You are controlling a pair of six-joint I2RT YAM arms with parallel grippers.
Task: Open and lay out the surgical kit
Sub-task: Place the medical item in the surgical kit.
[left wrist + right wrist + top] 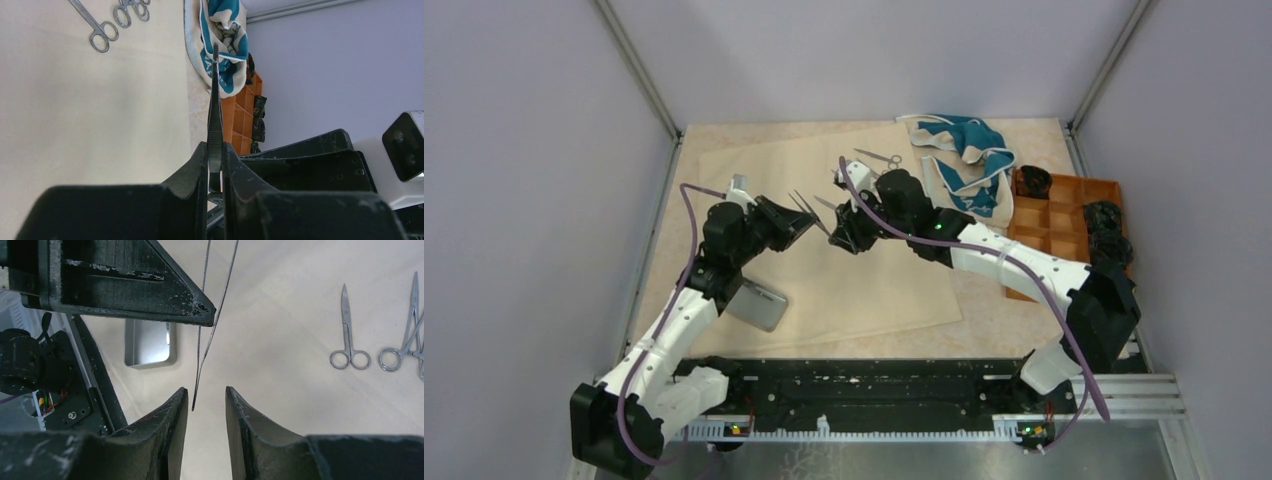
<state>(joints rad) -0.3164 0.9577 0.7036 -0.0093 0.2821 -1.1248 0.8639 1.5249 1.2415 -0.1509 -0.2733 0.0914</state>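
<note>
The beige cloth wrap (864,270) lies spread flat on the table. My left gripper (807,224) is shut on the silver tweezers (804,207) and holds them above the cloth; the left wrist view shows the jaws (215,147) clamped on the ribbed tweezers (215,115). My right gripper (842,238) faces it, open, and in the right wrist view (205,390) the tweezers' joined end (200,365) hangs between its fingers without touching. The steel tray (759,305) lies on the cloth under the left arm. Ring-handled scissors (347,335) and forceps (405,335) lie on the cloth.
Teal-and-white fabric (964,160) is bunched at the back right. An orange-brown compartment tray (1064,220) with black parts stands at the right edge. Walls close in the table on three sides. The arms' base rail (874,395) runs along the near edge.
</note>
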